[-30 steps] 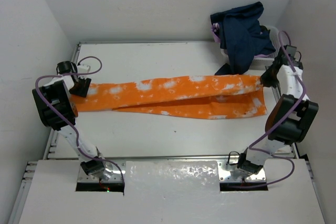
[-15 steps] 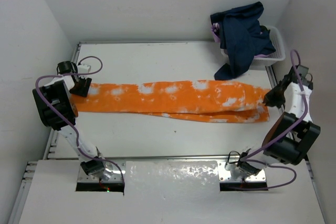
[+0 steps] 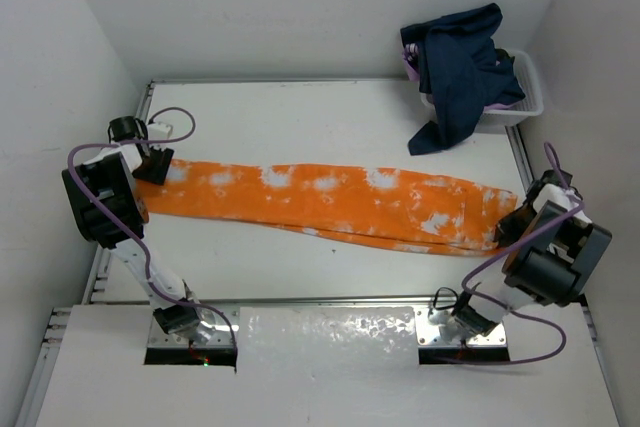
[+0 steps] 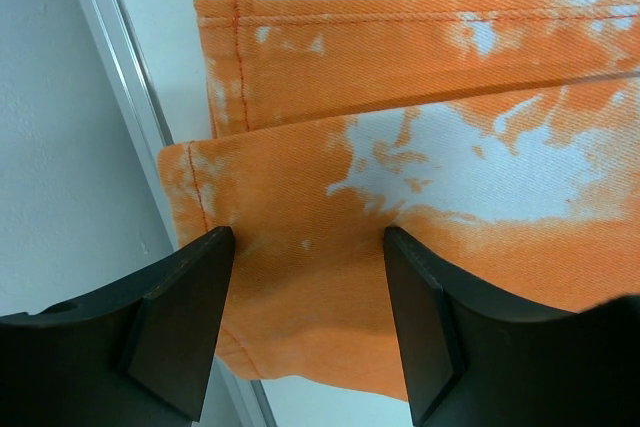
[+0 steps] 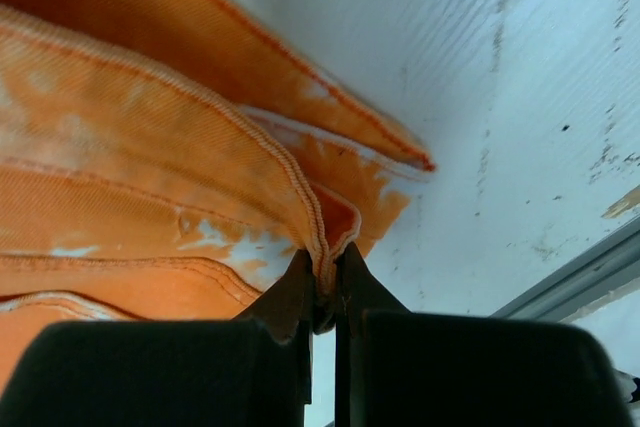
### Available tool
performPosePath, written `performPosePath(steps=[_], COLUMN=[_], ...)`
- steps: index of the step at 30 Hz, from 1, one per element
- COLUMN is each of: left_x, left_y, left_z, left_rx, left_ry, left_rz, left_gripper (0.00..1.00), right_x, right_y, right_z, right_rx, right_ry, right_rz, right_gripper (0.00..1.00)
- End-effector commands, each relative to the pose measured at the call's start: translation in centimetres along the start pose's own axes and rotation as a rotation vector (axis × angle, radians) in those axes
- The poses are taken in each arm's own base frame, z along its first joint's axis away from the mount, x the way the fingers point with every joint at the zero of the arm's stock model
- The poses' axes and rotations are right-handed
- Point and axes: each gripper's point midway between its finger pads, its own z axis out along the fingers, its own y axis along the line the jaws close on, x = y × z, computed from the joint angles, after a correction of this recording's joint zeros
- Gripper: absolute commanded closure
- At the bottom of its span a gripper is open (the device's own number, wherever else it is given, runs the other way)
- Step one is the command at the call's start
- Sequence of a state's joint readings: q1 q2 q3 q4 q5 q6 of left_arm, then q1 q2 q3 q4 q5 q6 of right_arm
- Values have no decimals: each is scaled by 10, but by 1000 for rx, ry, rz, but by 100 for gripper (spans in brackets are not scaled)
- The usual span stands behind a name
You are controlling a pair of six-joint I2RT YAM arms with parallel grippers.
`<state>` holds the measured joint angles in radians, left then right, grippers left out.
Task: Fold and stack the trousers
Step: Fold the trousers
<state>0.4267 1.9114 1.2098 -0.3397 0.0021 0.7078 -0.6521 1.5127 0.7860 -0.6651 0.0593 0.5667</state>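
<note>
White tabletop (image 3: 300, 112), plain white walls (image 3: 300, 7), orange trousers (image 3: 340, 202) spanning it

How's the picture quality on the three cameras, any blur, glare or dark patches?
Top external: even, soft light, the trousers crisp, only faint shadows. Left wrist: weave sharp, the left claw dark and slightly soft near the lens. Right wrist: seam sharp, the right claw an unlit black shape, the table bright.

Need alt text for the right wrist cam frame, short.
The right hand, shut, pinches a seamed edge of the orange, white-splotched trousers. White table fills the upper right, with a metal rail at the lower right corner.
</note>
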Motion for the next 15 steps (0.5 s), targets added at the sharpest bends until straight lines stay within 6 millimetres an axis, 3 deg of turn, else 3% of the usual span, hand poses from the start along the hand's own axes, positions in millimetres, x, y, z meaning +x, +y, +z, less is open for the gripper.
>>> performPosePath(steps=[1, 3, 4, 5, 8, 9, 11, 12, 15], left_x=[14, 11, 9, 6, -21, -39, -53, -70, -76], left_y=[10, 13, 14, 13, 14, 25, 29, 41, 56], left_z=[5, 5, 5, 2, -10, -19, -32, -44, -66], left_rx=[-36, -41, -39, -27, 26, 8, 27, 6, -9], left_ry=[52, 51, 44, 38, -36, -76, -97, -134, -159], left_rz=[14, 14, 1, -9, -69, -89, -139, -177, -250], left_gripper=[40, 40, 40, 40, 40, 40, 39, 34, 24], right_x=[-48, -47, -46, -40, -39, -41, -46, -52, -63], right_y=[-17, -23, -21, -21, -15, -14, -12, -10, -7], right_z=[-3, 2, 4, 9, 9, 7, 2, -4, -19], right_rx=[70, 98, 90, 88, 53, 45, 37, 28, 39], right_ry=[-140, -116, -104, -70, -67, -80, -111, -136, -183], right_rz=[21, -12, -24, -31, -27, -29, -45, -54, -107], right_gripper=[100, 96, 89, 70, 51, 48, 37, 36, 32])
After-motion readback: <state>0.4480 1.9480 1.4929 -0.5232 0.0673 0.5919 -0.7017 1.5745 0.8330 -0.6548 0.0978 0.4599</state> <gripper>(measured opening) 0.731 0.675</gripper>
